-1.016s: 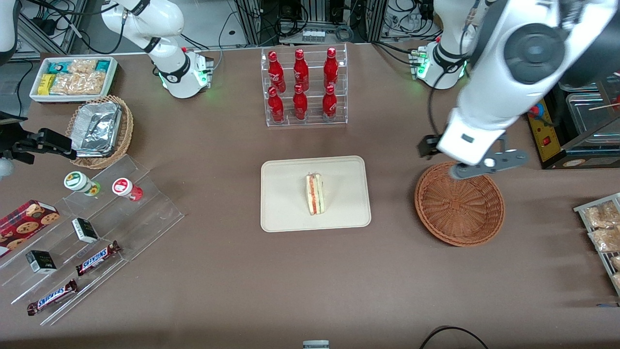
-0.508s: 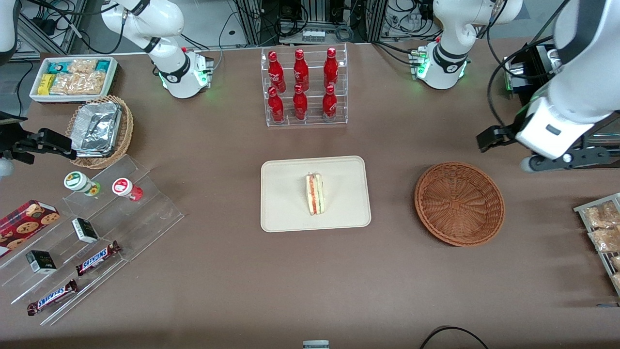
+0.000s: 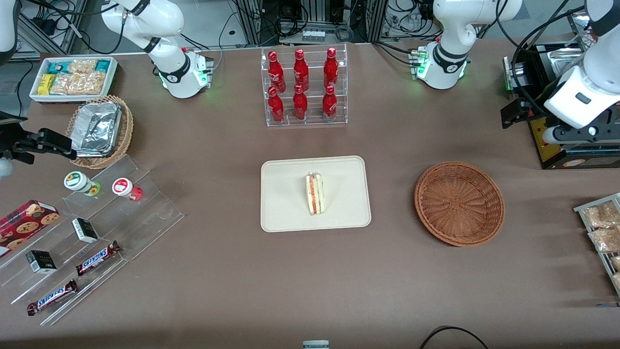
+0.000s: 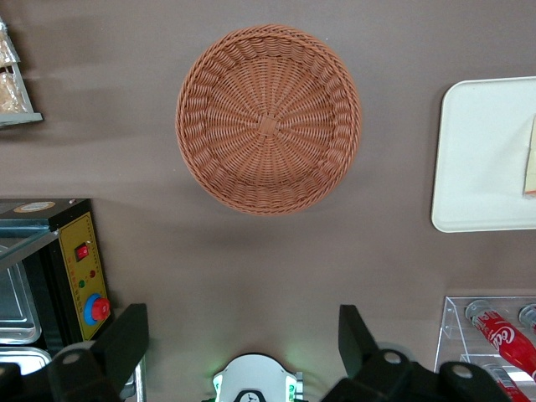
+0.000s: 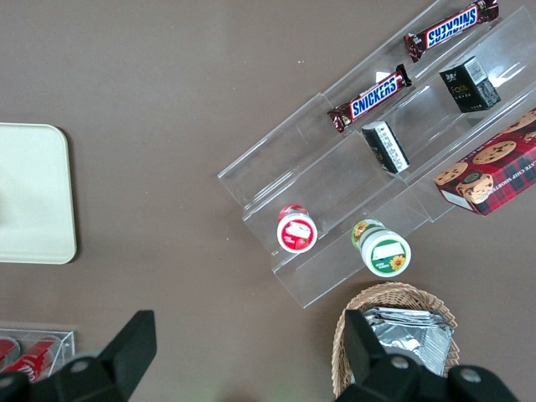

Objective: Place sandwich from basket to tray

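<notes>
The sandwich (image 3: 315, 194) lies on the cream tray (image 3: 286, 194) in the middle of the table, its red and green filling edge facing up. The reddish-brown wicker basket (image 3: 459, 203) beside the tray, toward the working arm's end, holds nothing. My gripper (image 3: 520, 112) hangs high over the table's edge at the working arm's end, farther from the front camera than the basket. In the left wrist view the gripper (image 4: 241, 331) is open with nothing between its fingers, well above the basket (image 4: 268, 117), with the tray (image 4: 481, 159) and a sliver of sandwich (image 4: 530, 159) showing.
A clear rack of red bottles (image 3: 303, 87) stands farther back than the tray. A black box with a yellow panel (image 3: 552, 145) sits under my gripper. Bagged snacks on a wire rack (image 3: 600, 228) lie nearer the camera. Toward the parked arm's end are acrylic steps (image 3: 97, 228) and a foil-filled basket (image 3: 99, 131).
My gripper has moved from above the basket's rim out toward the working arm's end of the table and risen. The sandwich stays on the tray.
</notes>
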`<act>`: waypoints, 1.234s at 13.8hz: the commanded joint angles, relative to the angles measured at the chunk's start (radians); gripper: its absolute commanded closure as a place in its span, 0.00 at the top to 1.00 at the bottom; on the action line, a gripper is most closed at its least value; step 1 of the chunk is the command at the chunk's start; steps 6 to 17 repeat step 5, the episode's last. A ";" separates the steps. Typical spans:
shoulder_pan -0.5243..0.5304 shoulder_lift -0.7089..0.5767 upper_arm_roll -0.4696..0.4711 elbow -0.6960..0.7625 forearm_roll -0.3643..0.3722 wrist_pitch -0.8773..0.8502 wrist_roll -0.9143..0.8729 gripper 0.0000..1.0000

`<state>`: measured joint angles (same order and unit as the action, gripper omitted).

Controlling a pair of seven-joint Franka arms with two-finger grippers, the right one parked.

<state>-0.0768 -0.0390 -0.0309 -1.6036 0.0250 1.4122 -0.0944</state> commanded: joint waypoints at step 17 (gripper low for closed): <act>0.014 0.019 -0.020 0.037 -0.017 0.025 0.021 1.00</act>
